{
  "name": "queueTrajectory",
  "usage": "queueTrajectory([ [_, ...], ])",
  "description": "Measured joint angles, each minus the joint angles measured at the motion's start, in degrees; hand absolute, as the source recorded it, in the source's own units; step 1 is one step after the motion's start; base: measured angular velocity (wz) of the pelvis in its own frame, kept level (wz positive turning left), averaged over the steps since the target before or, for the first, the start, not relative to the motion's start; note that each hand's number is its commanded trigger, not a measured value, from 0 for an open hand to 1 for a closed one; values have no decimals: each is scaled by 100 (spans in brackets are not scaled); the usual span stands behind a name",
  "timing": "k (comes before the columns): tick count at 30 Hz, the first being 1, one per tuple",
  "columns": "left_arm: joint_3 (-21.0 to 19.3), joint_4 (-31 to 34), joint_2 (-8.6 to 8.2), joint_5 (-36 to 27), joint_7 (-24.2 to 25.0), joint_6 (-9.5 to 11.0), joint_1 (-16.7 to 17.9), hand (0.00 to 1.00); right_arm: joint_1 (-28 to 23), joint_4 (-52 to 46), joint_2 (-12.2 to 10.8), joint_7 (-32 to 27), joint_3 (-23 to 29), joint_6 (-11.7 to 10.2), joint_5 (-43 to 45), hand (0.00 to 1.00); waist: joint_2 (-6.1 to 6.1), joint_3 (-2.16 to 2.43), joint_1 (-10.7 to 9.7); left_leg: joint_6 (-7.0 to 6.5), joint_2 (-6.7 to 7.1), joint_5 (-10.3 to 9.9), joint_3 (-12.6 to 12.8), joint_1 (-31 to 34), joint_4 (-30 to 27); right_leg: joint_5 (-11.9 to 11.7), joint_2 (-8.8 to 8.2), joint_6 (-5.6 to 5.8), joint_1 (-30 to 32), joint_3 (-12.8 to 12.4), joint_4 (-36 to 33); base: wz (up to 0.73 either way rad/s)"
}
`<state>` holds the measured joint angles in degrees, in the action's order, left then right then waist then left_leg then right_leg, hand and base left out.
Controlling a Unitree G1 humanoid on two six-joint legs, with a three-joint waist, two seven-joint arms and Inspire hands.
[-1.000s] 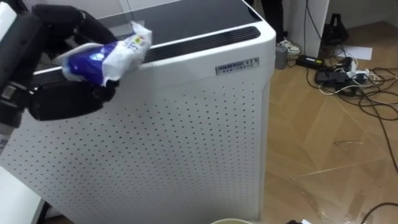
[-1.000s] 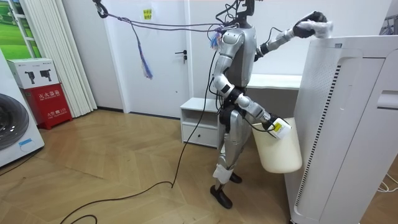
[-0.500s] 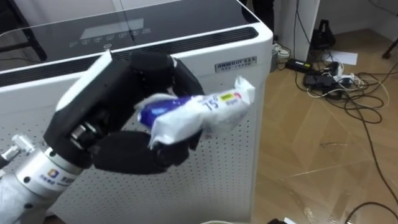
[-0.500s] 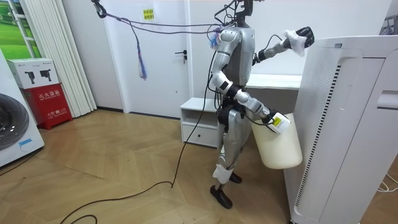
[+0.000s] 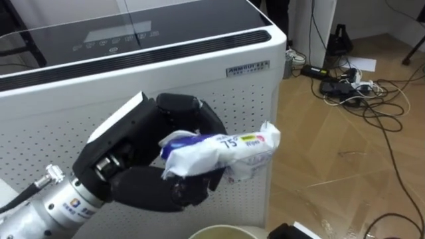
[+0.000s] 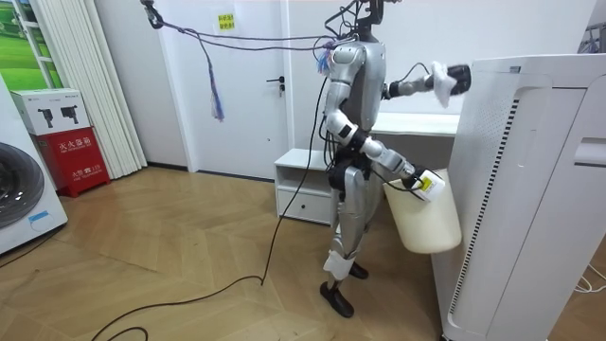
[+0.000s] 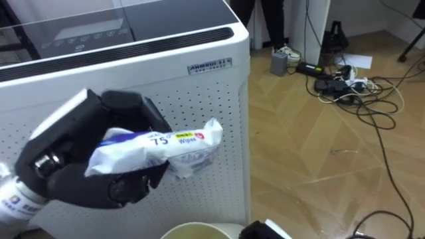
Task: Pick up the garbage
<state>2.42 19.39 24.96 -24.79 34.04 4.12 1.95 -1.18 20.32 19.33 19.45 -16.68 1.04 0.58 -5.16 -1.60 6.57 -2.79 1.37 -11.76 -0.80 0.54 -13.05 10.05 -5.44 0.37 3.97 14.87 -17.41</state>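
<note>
1. There is one piece of garbage, a white and blue wipes packet (image 5: 222,149). It is held in the air in front of the perforated near face of the one white air purifier (image 5: 199,63), below its top edge.
2. The left hand (image 5: 139,169) has it. Its fingers (image 5: 196,113) curl over the packet's left end with the thumb beneath, and the right end sticks out free.
3. There is one cream bucket (image 6: 422,224). The eye views give me just a sliver of its rim at the bottom edge, below the packet, and I cannot see into it.
4. The room view gives me more: the robot stands at the purifier's side with its left arm stretched out at about shoulder height. The bucket hangs low at the right hand (image 6: 414,179). I cannot tell how that hand's fingers sit.
5. Far right in the eye views, a tangle of cables (image 5: 355,76) lies on the wooden floor (image 5: 345,172).
6. The room view adds one washing machine (image 6: 19,199) and one red box (image 6: 76,156) at its left, plus one low white cabinet (image 6: 303,185) behind the robot.
</note>
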Motion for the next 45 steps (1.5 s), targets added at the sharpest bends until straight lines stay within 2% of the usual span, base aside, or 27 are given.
queueTrajectory([
  [2,171,-408,-37,109,33,0,-1,100,291,347,-59,2,-13,-26,-34,100,5,-7,-32,8,10,5,-30,238,-156,4,-35,-22,194,79,-89,17],
  [5,432,-973,-185,439,39,-99,-45,100,677,921,-130,-151,-16,-28,-36,100,15,-16,-75,10,33,4,-28,662,-492,39,-134,-68,533,227,-354,29],
  [6,555,-1251,-253,460,45,-105,-133,100,884,1257,-175,-219,-11,-38,-38,100,10,-22,-158,10,35,4,-9,822,-636,58,-168,-75,626,265,-464,43],
  [8,790,-1738,-336,451,41,-104,-365,100,1106,1564,-218,-314,-14,-43,-38,100,42,-50,-184,10,34,4,80,1000,-754,125,-221,-93,764,273,-616,37],
  [10,1040,-2355,-457,448,12,-79,-653,100,1301,1760,-232,-488,-20,-148,-40,100,57,-89,-194,10,21,3,147,1247,-859,151,-237,-114,979,292,-716,17],
  [13,1269,-2769,-501,451,-11,-44,-782,100,1515,1983,-246,-631,-86,-292,-56,100,79,-109,-191,8,23,-3,231,1645,-1066,187,-310,-174,1420,230,-990,-5],
  [16,1506,-3076,-573,446,0,25,-870,100,1586,2137,-309,-728,-138,-303,-55,100,113,-131,-210,15,26,21,306,1909,-1166,198,-347,-205,1713,193,-1137,-5],
  [23,1834,-3670,-641,454,60,105,-873,100,1603,2242,-399,-830,-289,-353,-248,100,135,-130,-313,35,15,95,331,2238,-1121,150,-339,-259,2063,189,-1132,0],
  [25,1834,-3922,-690,452,46,107,-889,100,1614,2363,-422,-846,-296,-353,-296,100,134,-129,-318,21,-56,103,552,2311,-1136,149,-340,-261,2125,218,-1139,7],
  [28,1836,-4137,-709,451,34,108,-891,100,1651,2479,-412,-883,-293,-353,-295,100,138,-125,-316,17,-72,106,621,2396,-1131,153,-343,-258,2195,243,-1146,8],
  [30,1835,-4262,-725,449,32,108,-892,79,1690,2483,-413,-902,-294,-353,-295,100,139,-125,-310,16,-71,106,633,2439,-1137,153,-354,-258,2251,235,-1172,0],
  [34,1829,-4428,-752,447,26,104,-902,76,1771,2484,-429,-1031,-292,-353,-300,100,142,-125,-315,10,-75,109,693,2491,-1146,153,-371,-258,2327,223,-1223,0],
  [37,1829,-4435,-757,448,21,101,-902,68,1805,2493,-446,-1087,-292,-353,-316,100,142,-125,-311,-9,-77,121,708,2492,-1166,156,-376,-262,2322,221,-1223,0],
  [38,1829,-4437,-757,448,19,98,-902,53,1809,2493,-447,-1102,-292,-353,-324,100,142,-125,-311,-11,-76,122,713,2490,-1169,159,-383,-265,2323,222,-1216,0],
  [39,1829,-4441,-758,454,19,86,-902,50,1809,2493,-448,-1127,-292,-352,-366,100,142,-125,-306,-12,-74,123,717,2490,-1158,165,-389,-267,2323,217,-1226,0],
  [40,1829,-4445,-758,455,18,84,-902,17,1810,2493,-449,-1130,-292,-352,-402,100,142,-125,-304,-12,-74,123,718,2490,-1158,165,-390,-267,2323,215,-1229,0],
  [41,1829,-4453,-758,464,18,75,-902,0,1810,2493,-451,-1140,-293,-352,-491,100,142,-125,-296,-17,-75,126,720,2490,-1158,165,-390,-267,2325,213,-1231,0],
  [45,1820,-4491,-767,652,22,21,-902,0,1809,2491,-471,-1140,-297,-351,-531,100,148,-121,-306,-20,-75,129,750,2485,-1143,164,-389,-267,2350,176,-1246,-1],
])
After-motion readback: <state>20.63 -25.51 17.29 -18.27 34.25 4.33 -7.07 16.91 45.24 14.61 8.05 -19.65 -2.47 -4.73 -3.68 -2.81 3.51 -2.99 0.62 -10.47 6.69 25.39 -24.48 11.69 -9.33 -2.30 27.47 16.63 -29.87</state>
